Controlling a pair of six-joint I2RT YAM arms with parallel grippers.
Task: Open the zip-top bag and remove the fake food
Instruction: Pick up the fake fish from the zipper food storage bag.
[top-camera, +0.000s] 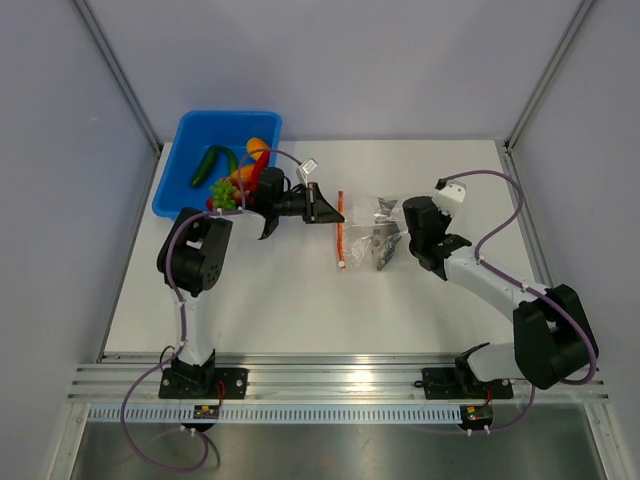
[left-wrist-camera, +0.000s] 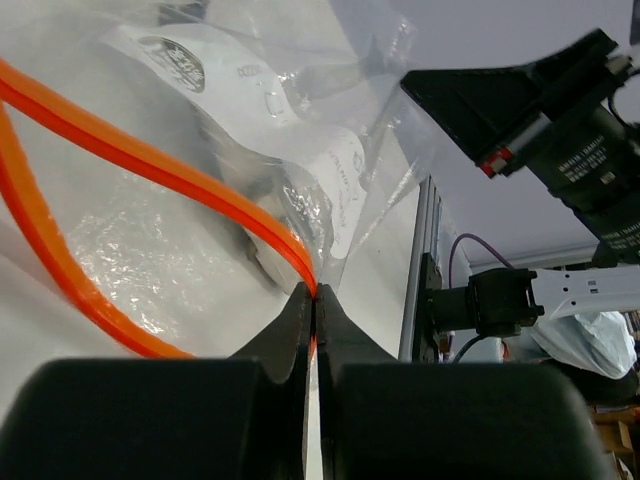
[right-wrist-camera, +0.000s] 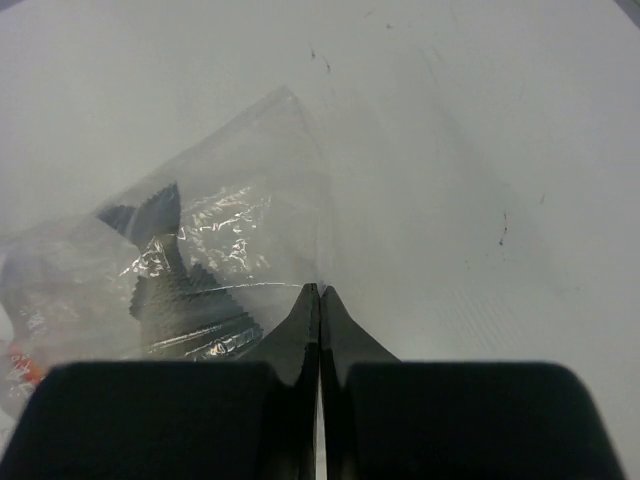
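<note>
The zip-top bag (top-camera: 368, 228) hangs crinkled between my grippers above the table's middle, its orange zip strip (top-camera: 341, 240) on the left side. My left gripper (top-camera: 336, 214) is shut on that strip (left-wrist-camera: 200, 180), which runs into the closed jaws in the left wrist view, below the white label (left-wrist-camera: 300, 140). My right gripper (top-camera: 400, 236) is shut on the clear plastic of the opposite edge (right-wrist-camera: 290, 200). A dark grey ridged piece (right-wrist-camera: 170, 290) shows inside the bag. Other fake food (top-camera: 240, 175), a green cucumber, grapes and orange, yellow and red pieces, sits in the blue tub.
The blue tub (top-camera: 190, 135) stands at the far left corner, just behind the left arm's wrist. Grey walls with metal posts close in the back and sides. A metal rail (top-camera: 340, 385) runs along the near edge by the arm bases.
</note>
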